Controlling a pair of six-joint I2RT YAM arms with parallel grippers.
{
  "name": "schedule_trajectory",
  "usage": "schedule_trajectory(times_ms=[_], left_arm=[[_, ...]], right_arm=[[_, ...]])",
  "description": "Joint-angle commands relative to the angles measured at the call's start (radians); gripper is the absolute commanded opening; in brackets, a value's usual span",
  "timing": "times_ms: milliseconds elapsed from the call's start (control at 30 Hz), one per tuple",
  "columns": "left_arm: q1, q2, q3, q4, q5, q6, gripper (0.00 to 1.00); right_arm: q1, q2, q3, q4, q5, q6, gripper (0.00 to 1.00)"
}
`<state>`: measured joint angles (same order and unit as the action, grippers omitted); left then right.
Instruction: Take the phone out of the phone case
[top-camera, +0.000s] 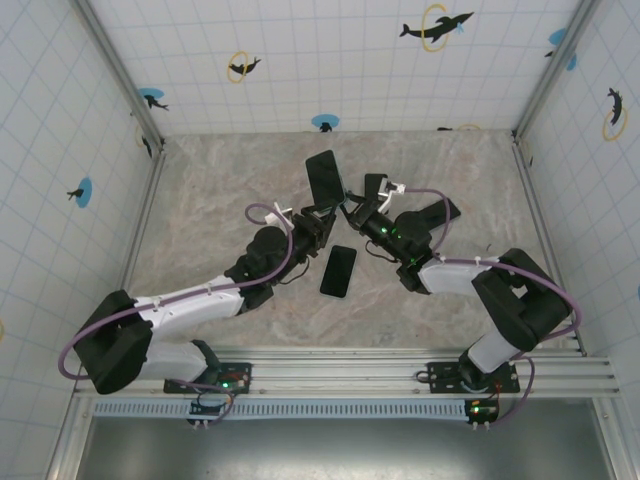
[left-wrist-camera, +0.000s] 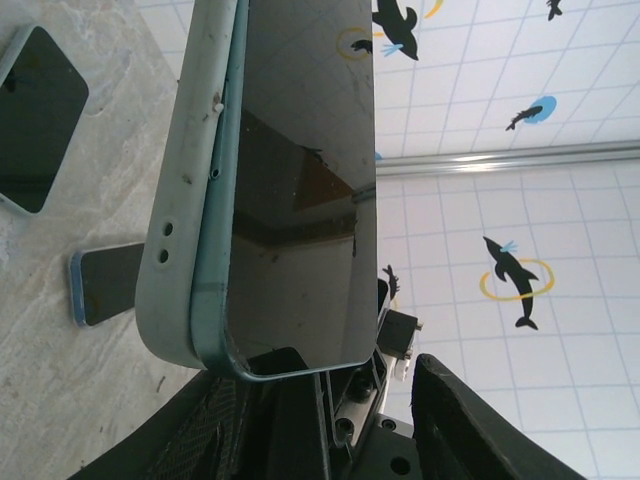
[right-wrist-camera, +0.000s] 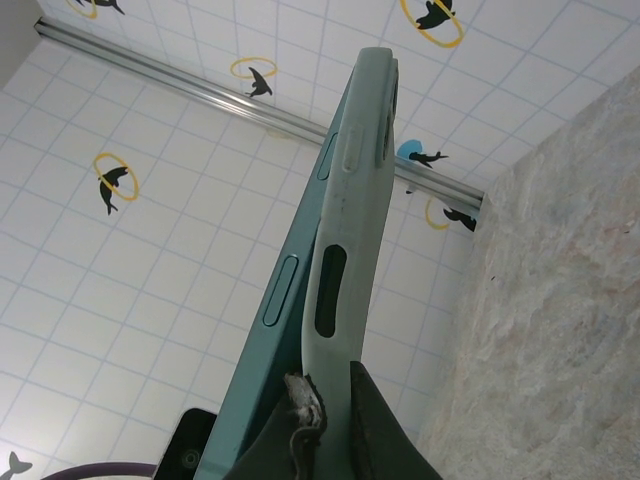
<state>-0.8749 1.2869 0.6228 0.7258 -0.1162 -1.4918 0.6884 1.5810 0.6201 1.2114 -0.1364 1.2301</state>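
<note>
Top external view: the right arm holds the phone (top-camera: 324, 177) raised on end above the table (top-camera: 210, 190). The right gripper (right-wrist-camera: 330, 397) is pinched tight on the lower end of the pale case (right-wrist-camera: 352, 200), where the teal phone edge stands slightly apart from it. The left gripper (left-wrist-camera: 350, 425) brackets the phone's lower end. To do this well, the right should keep the case fixed while the left takes the phone alone and peels slowly from that loosened corner. The left jaws do not press on the phone's lower end yet.
</note>
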Motion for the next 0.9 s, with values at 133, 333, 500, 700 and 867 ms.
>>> schedule_trajectory(times_ms=[133,333,500,700,867], left_arm=[[0.007,0.02,0.02,0.076,0.05,-0.051,0.48],[0.002,0.025,0.005,0.106,0.064,-0.086,0.39],[0.004,0.019,0.014,0.098,0.032,-0.059,0.36],[0.011,0.039,-0.011,0.118,0.028,-0.081,0.4],[0.019,0.052,-0.025,0.135,0.029,-0.1,0.39]], right_arm=[[0.006,0.001,0.009,0.117,0.006,-0.053,0.0],[0.005,0.02,0.017,0.135,-0.004,-0.057,0.0],[0.004,0.021,0.015,0.144,-0.012,-0.054,0.0],[0.007,0.01,0.014,0.151,-0.017,-0.045,0.0],[0.011,0.007,0.012,0.16,-0.023,-0.044,0.0]])
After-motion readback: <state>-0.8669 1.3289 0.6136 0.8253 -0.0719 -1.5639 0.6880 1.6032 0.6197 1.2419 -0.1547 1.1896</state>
